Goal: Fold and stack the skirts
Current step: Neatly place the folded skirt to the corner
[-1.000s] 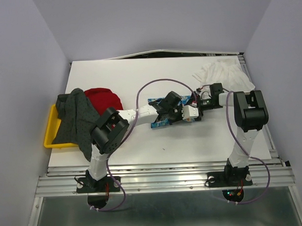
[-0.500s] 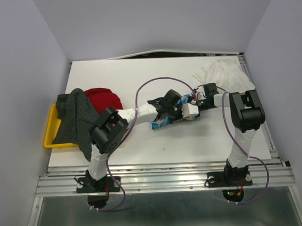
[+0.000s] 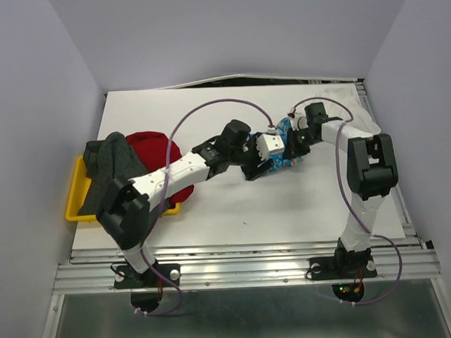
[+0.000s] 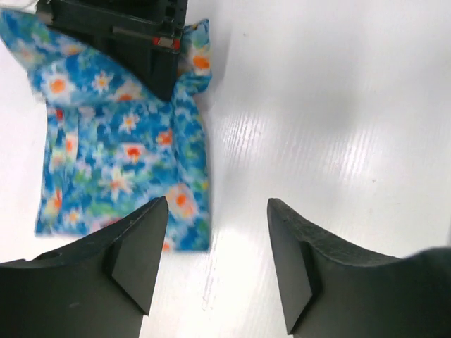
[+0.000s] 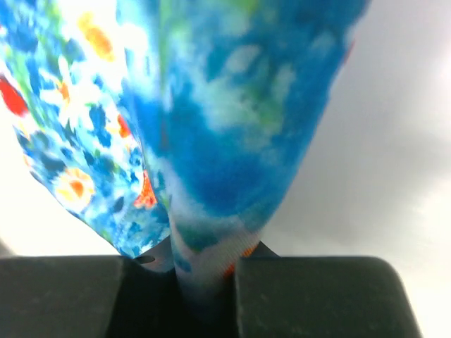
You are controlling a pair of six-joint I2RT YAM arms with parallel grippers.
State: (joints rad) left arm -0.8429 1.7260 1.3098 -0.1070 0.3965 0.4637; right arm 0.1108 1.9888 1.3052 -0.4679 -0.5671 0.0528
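Right wrist: blue flowered skirt [image 5: 211, 134] pinched inside the right pincer [image 5: 204, 282].

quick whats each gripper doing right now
left gripper: open, holding nothing
right gripper: closed, pinching the blue floral skirt

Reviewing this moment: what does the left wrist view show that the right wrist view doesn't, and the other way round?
Only the left wrist view: the left gripper, open and empty, over the near edge of the blue floral skirt. The skirt lies mostly spread out on the white table. The right gripper is seen from outside, holding the skirt's far corner.
Only the right wrist view: a close look at the cloth bunched and pinched between the right gripper's fingers.
Both: the same skirt and bare table surface.
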